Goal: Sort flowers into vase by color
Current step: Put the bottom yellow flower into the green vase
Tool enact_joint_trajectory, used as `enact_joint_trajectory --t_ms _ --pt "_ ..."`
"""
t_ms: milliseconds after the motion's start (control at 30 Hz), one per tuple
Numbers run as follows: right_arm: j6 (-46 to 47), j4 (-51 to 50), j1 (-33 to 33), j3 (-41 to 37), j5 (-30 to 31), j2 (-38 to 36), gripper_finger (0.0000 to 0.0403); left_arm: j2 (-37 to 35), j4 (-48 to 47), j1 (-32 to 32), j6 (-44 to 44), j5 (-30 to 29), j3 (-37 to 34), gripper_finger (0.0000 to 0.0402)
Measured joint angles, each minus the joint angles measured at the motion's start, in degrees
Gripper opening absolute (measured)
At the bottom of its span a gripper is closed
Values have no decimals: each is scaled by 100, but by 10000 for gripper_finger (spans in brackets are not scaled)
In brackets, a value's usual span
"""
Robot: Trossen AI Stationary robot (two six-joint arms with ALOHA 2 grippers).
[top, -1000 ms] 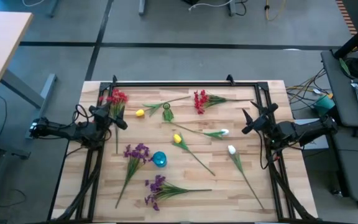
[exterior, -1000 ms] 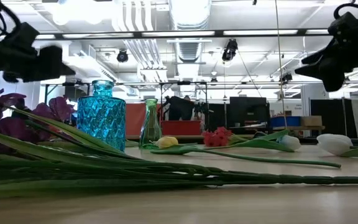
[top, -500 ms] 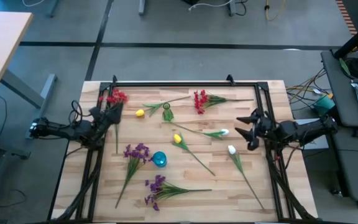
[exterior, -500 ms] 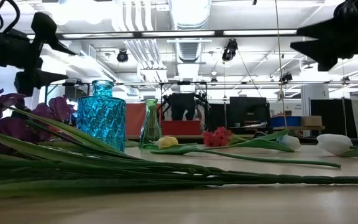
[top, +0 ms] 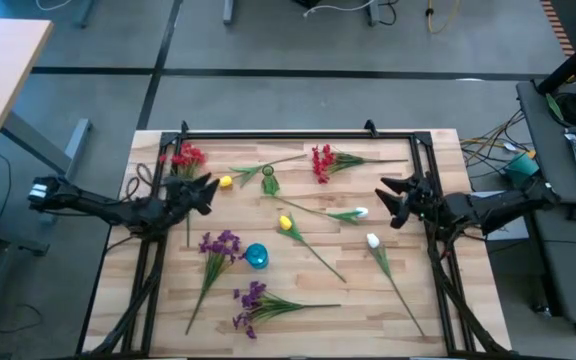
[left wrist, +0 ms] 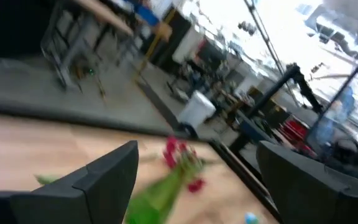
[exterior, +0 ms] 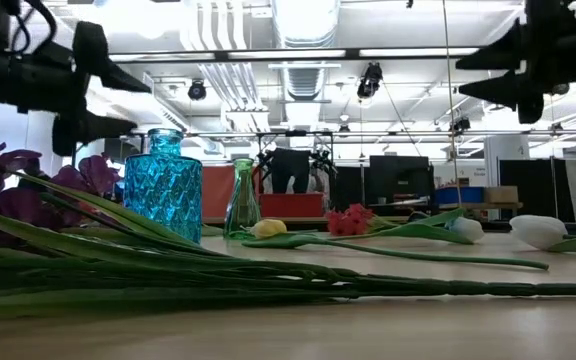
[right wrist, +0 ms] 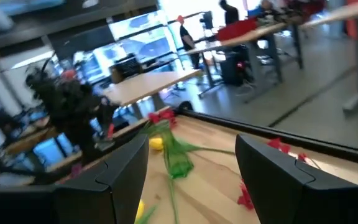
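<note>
No flower had yet gone into a vase; all lay flat on the tabletop (top: 438,300), so the step in hand was judged to be the first reach. The left gripper (top: 205,192) hovered with its fingers spread and empty near the left edge, just beside the stem of the red flower (top: 185,157) in the far left corner. The right gripper (top: 389,197) was likewise spread and empty by the right edge, close to the white bud (top: 373,241).

Another red cluster (top: 321,163) lay toward the far edge, two yellow buds (top: 285,223) near the middle, and two purple clusters (top: 220,243) toward the near edge. The blue vase (top: 257,257) stood among them and the green vase (top: 269,183) farther back (both upright).

The next move probably called for lowering one claw onto a thin stem and closing squarely across it. No brand or writing could be read.
</note>
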Motion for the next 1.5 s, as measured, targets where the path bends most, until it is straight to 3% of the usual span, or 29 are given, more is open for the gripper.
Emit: enact_joint_trajectory --t_ms 167,300,433,533,667,833,1133,1267,1500 --pt "664 -1045 0 668 141 395 233 634 -1162 0 -985 528 677 309" --pt "857 -2218 0 1029 142 681 233 1162 -3420 0 -1533 894 1683 309" --pt "1065 -2509 0 1112 -159 964 233 1681 -5835 -40 -1884 1525 2687 309" --pt "1460 -2569 2 1224 -594 1094 233 2088 -6671 -174 -1881 2126 3092 309" --pt "1807 -2546 0 1536 -1116 1214 233 2480 -6793 -206 -1928 2639 3492 309" --pt "1763 -2527 2 1864 -1837 1239 233 2828 -6871 -208 -1907 2747 4070 309" --pt "1897 -2491 0 2247 -1727 1235 233 3424 -7121 -210 -1770 2767 4720 309" --pt "1771 -2489 0 2436 -1609 1233 233 3785 -7149 -209 -1106 2792 4843 309" --pt "1443 -2526 0 2489 -1559 1307 233 4388 -6885 -290 -1177 3003 4967 309"
